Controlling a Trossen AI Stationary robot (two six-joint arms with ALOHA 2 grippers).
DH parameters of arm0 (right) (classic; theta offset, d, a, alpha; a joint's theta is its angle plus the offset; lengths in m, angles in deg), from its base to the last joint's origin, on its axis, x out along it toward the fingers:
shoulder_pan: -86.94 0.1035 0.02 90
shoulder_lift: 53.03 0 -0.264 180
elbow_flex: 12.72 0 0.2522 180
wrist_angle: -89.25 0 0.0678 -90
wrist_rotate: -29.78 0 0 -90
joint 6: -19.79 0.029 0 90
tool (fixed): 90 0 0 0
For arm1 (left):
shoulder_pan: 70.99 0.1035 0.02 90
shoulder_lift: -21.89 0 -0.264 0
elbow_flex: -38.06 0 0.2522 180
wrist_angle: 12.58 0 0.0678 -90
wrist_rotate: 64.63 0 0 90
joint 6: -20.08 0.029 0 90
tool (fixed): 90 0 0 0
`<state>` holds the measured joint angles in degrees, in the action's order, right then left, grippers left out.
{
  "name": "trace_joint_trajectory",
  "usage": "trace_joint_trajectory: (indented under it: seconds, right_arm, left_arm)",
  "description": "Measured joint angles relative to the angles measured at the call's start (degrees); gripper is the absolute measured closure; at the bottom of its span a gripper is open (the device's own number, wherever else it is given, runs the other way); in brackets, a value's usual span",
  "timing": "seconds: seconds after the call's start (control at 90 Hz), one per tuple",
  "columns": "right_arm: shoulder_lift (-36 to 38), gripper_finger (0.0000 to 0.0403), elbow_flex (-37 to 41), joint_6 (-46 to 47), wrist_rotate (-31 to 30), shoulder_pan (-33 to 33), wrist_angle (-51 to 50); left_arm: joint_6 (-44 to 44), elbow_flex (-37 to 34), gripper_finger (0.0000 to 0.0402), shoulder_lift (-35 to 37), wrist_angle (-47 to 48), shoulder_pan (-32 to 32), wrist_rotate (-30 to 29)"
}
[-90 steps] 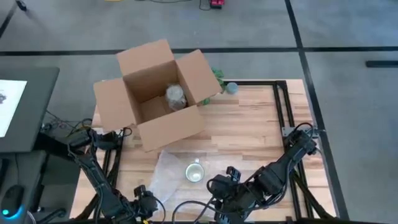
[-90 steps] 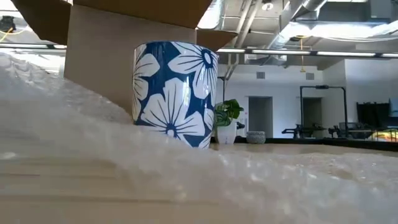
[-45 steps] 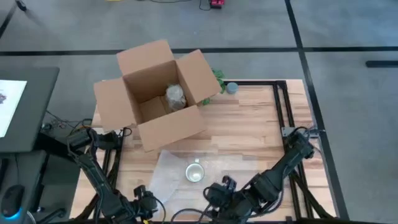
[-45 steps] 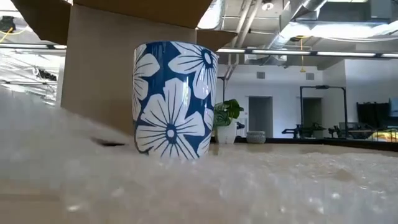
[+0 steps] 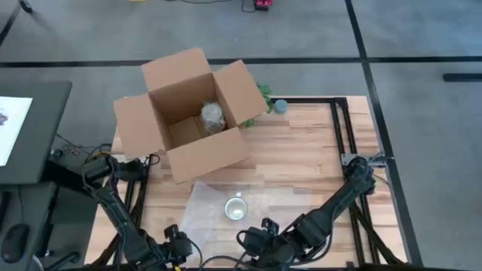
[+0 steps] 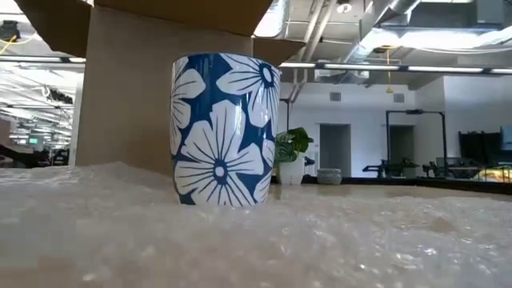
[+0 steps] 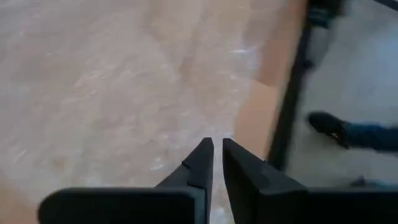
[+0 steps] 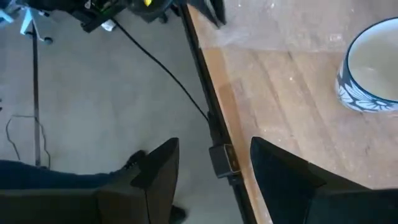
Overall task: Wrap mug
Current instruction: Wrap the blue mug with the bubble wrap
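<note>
The mug (image 5: 236, 208) was found upright on the bubble wrap (image 5: 203, 214), just beyond the released right pincer (image 5: 252, 239); the left pincer (image 5: 175, 242) was clenched nearby.

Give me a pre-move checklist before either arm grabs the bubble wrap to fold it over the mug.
1. Mug upright on the bubble wrap: ok, opening up in the high view.
2. Mug empty: ok, right wrist view shows a bare white inside.
3. Right gripper ready to grasp: ok, jaws apart, but over the table's near edge, not over the wrap.
4. Left gripper ready to grasp: not ok, jaws nearly together above the wrap.
5. Wrap lying flat: ok in the low view.
6. Cardboard box apart from the mug: ok.
</note>
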<state>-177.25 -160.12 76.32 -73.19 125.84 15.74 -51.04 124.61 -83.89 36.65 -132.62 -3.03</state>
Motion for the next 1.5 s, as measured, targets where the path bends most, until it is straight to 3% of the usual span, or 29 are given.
trace_joint_trajectory:
  seconds: [0.1,0.178,0.356,0.511,0.767,0.878,1.144,1.5]
  right_arm:
    - [-0.02,0.0216,0.00,-0.08,0.53,0.00,0.03]
    - [0.00,0.0216,0.00,-0.50,1.10,0.01,0.05]
    - [0.00,0.0216,0.00,-0.62,1.12,0.00,0.07]
    - [0.00,0.0216,0.00,-0.80,1.13,0.00,0.11]
    - [0.00,0.0216,0.00,-2.40,1.14,-0.25,0.46]
    - [0.00,0.0216,0.00,-2.41,1.16,-0.42,0.72]
    - [0.00,0.0216,0.00,-2.16,1.16,-0.42,0.69]
    - [0.00,0.0216,0.00,-2.16,1.18,-1.10,0.23]
  left_arm:
    - [13.48,0.02,0.0341,-0.02,-6.15,-1.41,4.77]
    - [19.14,0.07,0.0310,-0.16,-6.39,-2.63,7.43]
    - [23.23,-0.38,0.0240,-0.26,-2.86,-3.52,4.21]
    - [26.30,-4.89,0.0223,-0.28,-7.34,-3.13,4.40]
    - [26.46,-10.14,0.0264,-0.39,-11.89,-1.83,7.39]
    - [25.17,-12.53,0.0298,-0.39,-16.38,-1.83,8.99]
    - [23.10,-12.96,0.0393,-0.35,-15.38,-1.79,9.16]
    - [17.09,-9.18,0.0401,1.48,-10.77,-2.99,5.27]
